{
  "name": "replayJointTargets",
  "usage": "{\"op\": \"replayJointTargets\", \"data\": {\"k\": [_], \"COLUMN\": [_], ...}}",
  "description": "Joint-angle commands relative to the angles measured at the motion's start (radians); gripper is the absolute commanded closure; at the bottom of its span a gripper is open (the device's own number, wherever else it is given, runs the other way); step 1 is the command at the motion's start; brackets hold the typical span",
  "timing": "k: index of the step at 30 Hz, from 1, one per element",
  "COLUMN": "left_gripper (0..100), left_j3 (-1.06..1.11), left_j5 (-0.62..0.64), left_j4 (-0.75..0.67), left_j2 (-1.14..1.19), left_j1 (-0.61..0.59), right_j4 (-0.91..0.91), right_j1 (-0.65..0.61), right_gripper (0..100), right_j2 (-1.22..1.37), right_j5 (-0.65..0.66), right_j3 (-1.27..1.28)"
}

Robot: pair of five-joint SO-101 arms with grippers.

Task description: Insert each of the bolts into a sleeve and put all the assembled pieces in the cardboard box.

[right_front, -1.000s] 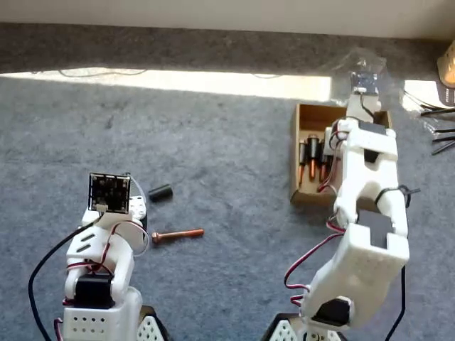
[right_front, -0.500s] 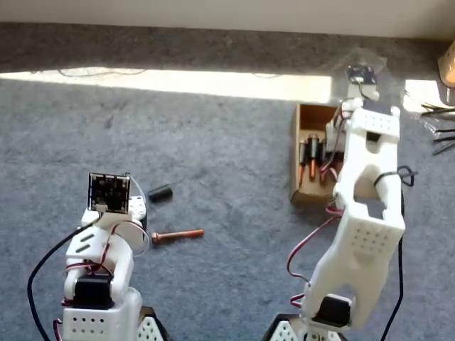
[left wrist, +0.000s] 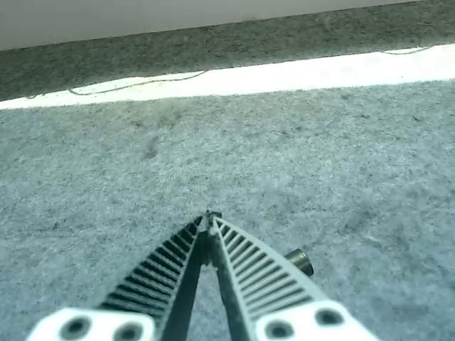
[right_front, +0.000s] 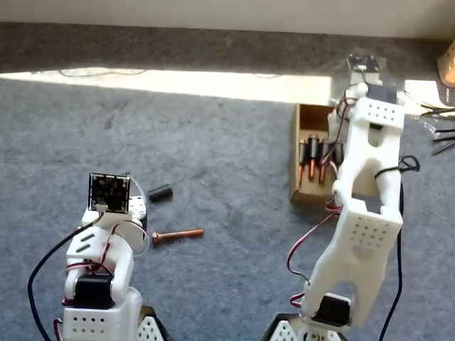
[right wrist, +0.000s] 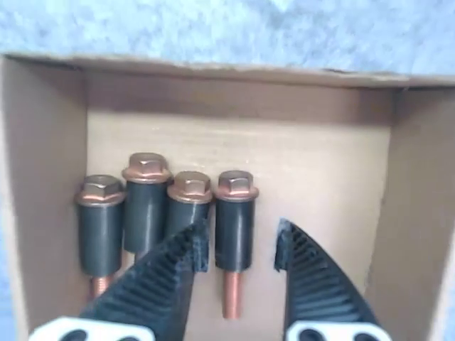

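Copper hex heads and shanks poke from black tubes on the four assembled pieces (right wrist: 146, 206), lying side by side in the cardboard box (right wrist: 234, 99). The right end effector (right wrist: 242, 245) hangs open over them, empty. A bare copper bolt (right_front: 178, 234) and black sleeve (right_front: 161, 192) lie apart on grey carpet (right_front: 234, 270) near the left end effector (left wrist: 210, 220), closed on nothing.

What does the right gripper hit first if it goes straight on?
Likely the rightmost sleeved bolt in the box; the right gripper is open, jaws either side of it. Depth is unclear, so it might reach the box floor first.
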Motion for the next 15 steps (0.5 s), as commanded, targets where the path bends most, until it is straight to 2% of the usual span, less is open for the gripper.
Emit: {"op": "replayJointTargets", "data": {"k": [1,6,9,15], "left_gripper": [99,99,99,99], "left_j3": [-0.007,-0.007,-0.007,-0.007], "left_j5": [-0.006,-0.006,-0.006,-0.006], "left_j4": [0.003,0.003,0.003,0.005], "left_j2": [-0.008,-0.008,-0.008,-0.008], "left_j1": [-0.01,-0.01,-0.01,-0.01], "right_j4": [0.142,0.341,0.348,0.348], "right_j1": [-0.028,-0.117,-0.177,-0.259], "right_gripper": [87.5,97.2,99.5,99.4], "right_j2": [-0.024,-0.022,-0.024,-0.036], "right_j5": [0.008,0.008,0.008,0.008], "right_j3": [-0.208,-0.498,-0.621,-0.621]}}
